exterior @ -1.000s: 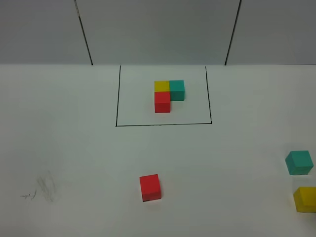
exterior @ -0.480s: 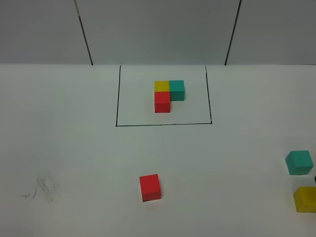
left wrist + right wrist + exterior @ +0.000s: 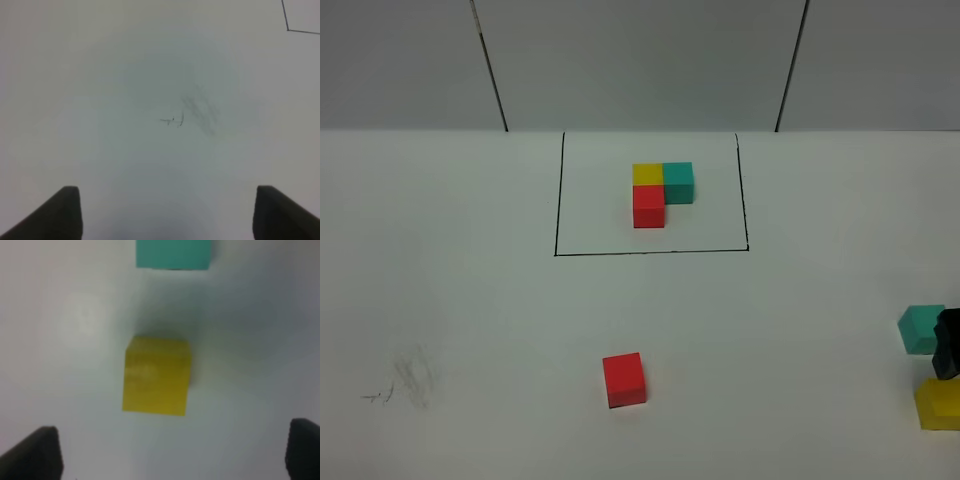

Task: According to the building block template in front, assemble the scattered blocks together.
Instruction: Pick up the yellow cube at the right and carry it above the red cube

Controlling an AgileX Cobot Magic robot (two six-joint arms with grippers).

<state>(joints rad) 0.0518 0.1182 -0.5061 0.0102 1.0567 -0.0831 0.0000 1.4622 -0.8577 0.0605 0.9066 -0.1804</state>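
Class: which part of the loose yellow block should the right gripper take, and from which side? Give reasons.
Take two opposite side faces of the yellow block, straight down from above. It is a cube flat on the table, clear of the teal block, so those faces are free; the open right gripper hangs over it.

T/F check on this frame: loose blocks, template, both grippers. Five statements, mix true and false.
1. The right gripper is open near the loose yellow cube, holding nothing. True.
2. The loose red cube lies inside the black outline. False: it lies outside, on the near side.
3. The loose teal cube touches the yellow one. False: a strip of table separates them.
4. The left gripper is open over a grey smudge. True.
5. The template sits inside the outline. True.
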